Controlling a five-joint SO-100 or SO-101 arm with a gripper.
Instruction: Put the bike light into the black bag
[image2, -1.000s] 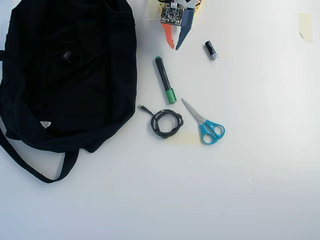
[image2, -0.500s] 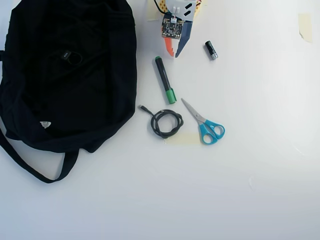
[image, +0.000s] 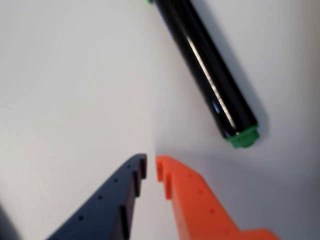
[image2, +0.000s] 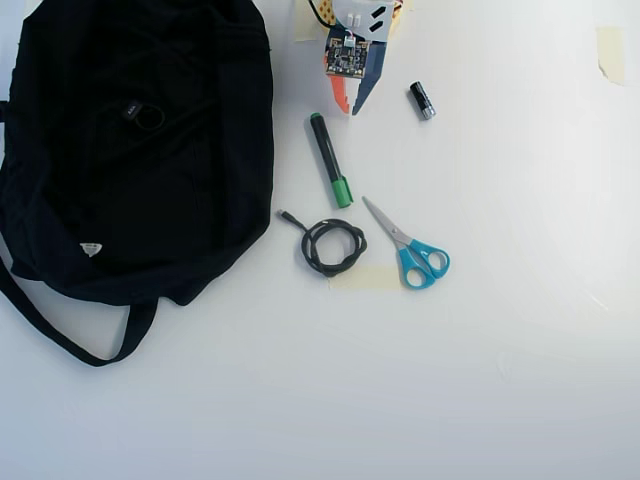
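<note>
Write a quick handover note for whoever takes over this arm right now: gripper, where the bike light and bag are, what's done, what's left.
Gripper: empty, jaws nearly closed, hovering near the top of the green marker, away from the bag.
Bike light: lying on the black bag in the overhead view; whether it sits inside the opening or on top of the fabric cannot be told.
Done: light is at the bag.
Left: confirm it is inside.

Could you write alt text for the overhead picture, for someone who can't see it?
A large black bag fills the left of a white table, with a small bike light lying on it. To its right lie a green-capped marker, coiled cable and blue scissors; the gripper sits shut at the top.
</note>
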